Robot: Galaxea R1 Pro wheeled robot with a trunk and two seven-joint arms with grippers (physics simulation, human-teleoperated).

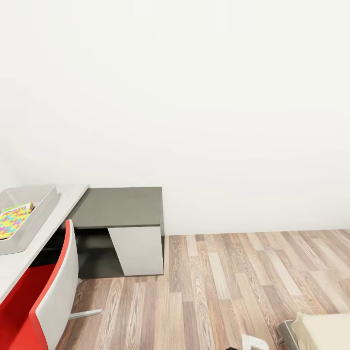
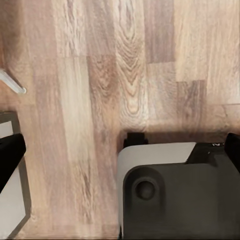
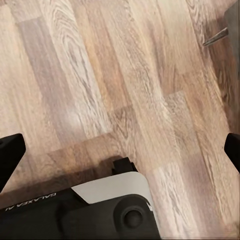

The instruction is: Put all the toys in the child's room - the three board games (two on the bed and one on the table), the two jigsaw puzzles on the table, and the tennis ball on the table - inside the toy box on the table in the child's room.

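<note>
The toy box, a shallow grey bin, stands on the pale table at the left edge of the head view. Inside it lies a jigsaw puzzle of bright yellow, pink, green and blue pieces. A flat green-edged thing lies at the puzzle's far end; I cannot tell what it is. The board games and the tennis ball are out of view. My left gripper hangs open over the wood floor, nothing between its fingers. My right gripper is likewise open and empty above the floor.
A dark grey cabinet adjoins the table against the white wall. A red and white chair stands in front of the table. A corner of the bed shows at lower right. Wood floor lies between. My own base is below the grippers.
</note>
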